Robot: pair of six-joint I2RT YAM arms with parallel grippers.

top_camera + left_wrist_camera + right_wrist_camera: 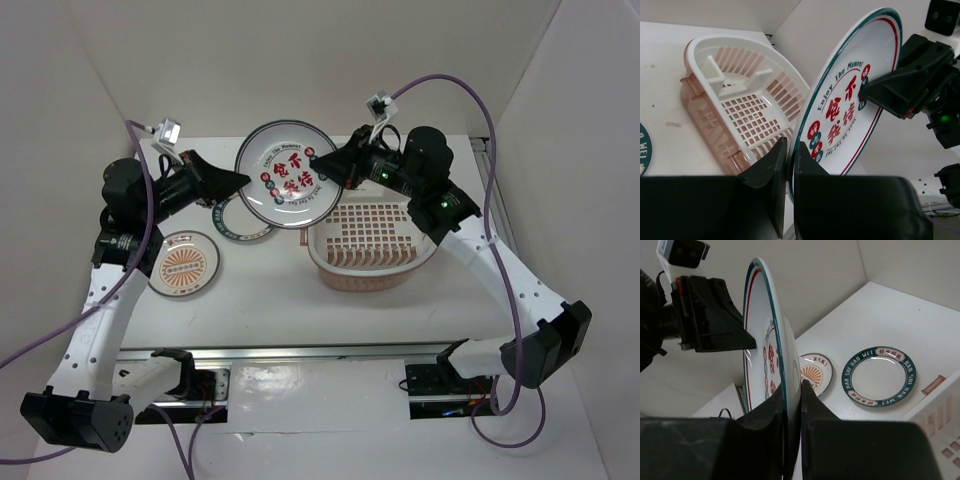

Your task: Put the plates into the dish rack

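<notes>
The white plate with red-green motifs [287, 176] is held in the air between both arms, left of the pink dish rack [372, 247]. My left gripper [240, 180] is shut on its left rim; in the left wrist view the plate [850, 107] stands at a slant, its rim between the fingers [772, 172]. My right gripper [322, 163] is shut on its right rim, and the plate [765, 340] shows there too. The blue-rimmed plate [238, 222] lies on the table partly under it, also in the right wrist view [879, 376]. The orange-striped plate [184, 264] lies front left, also in the right wrist view [815, 372].
White walls enclose the table at the back and both sides. A metal rail [320, 352] runs along the near edge by the arm bases. The rack [735, 105] holds no plates.
</notes>
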